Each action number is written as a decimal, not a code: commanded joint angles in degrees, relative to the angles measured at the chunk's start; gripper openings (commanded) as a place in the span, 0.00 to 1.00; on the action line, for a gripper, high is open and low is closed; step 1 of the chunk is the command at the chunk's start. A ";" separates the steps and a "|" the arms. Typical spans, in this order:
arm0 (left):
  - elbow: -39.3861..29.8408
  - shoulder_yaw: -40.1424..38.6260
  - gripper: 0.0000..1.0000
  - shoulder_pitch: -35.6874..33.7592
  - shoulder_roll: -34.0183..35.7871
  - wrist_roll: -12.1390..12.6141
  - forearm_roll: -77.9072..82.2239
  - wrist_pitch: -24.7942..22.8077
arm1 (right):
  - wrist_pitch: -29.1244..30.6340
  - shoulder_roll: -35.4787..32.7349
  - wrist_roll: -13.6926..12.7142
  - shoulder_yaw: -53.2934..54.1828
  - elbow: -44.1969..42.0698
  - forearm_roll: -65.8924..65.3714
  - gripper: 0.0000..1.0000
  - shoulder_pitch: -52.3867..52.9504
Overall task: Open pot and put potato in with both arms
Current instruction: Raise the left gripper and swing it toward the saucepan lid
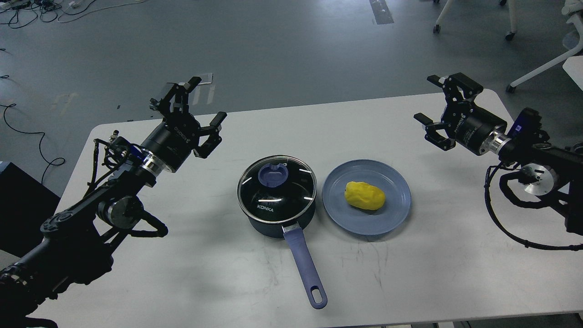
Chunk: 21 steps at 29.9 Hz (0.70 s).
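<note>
The dark navy pot [278, 214] sits mid-table with its glass lid [277, 186] on, a blue knob [272, 175] at the lid's centre. Its periwinkle handle [306, 263] points toward me. Right of it, the yellow potato [364, 195] lies on a flat blue plate [396, 207]. My left gripper [193, 111] hovers open up and to the left of the pot, holding nothing. My right gripper [435, 107] is open at the far right, above and right of the plate, also holding nothing.
The white table [205, 273] ends close behind both grippers, with grey floor beyond. Chair legs on castors [512, 34] stand at the back right. Cables [514, 228] hang from my right arm over the table.
</note>
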 commanded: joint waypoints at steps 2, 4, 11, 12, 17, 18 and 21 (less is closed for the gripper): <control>0.55 0.05 0.98 0.17 -1.19 -0.07 0.35 0.09 | 0.00 0.00 0.01 -0.06 -0.02 0.00 0.96 -0.18; 0.64 0.14 0.98 0.08 -1.19 0.10 0.44 0.09 | 0.00 -0.08 0.01 -0.06 -0.02 0.00 0.96 -0.09; 1.69 -2.23 0.98 -1.06 0.65 -0.25 -0.53 -0.44 | 0.00 -0.52 0.01 -0.50 0.16 -0.17 0.96 0.17; 1.87 -2.93 0.98 -1.24 1.96 0.02 0.00 -0.53 | 0.00 -0.52 0.01 -0.68 0.33 -0.17 0.96 0.18; 1.00 -2.68 0.98 -7.02 5.05 -0.33 3.50 -1.67 | 0.00 -0.79 0.01 -0.68 0.51 -0.17 0.96 -0.09; -0.32 -2.68 0.98 -8.17 6.01 -0.38 5.69 -1.76 | 0.00 -0.87 0.01 -0.85 0.51 -0.17 0.96 -0.18; -7.06 -2.85 0.98 -10.72 10.04 -0.38 15.15 -1.06 | 0.00 -0.87 0.01 -0.94 0.51 -0.26 0.97 -0.26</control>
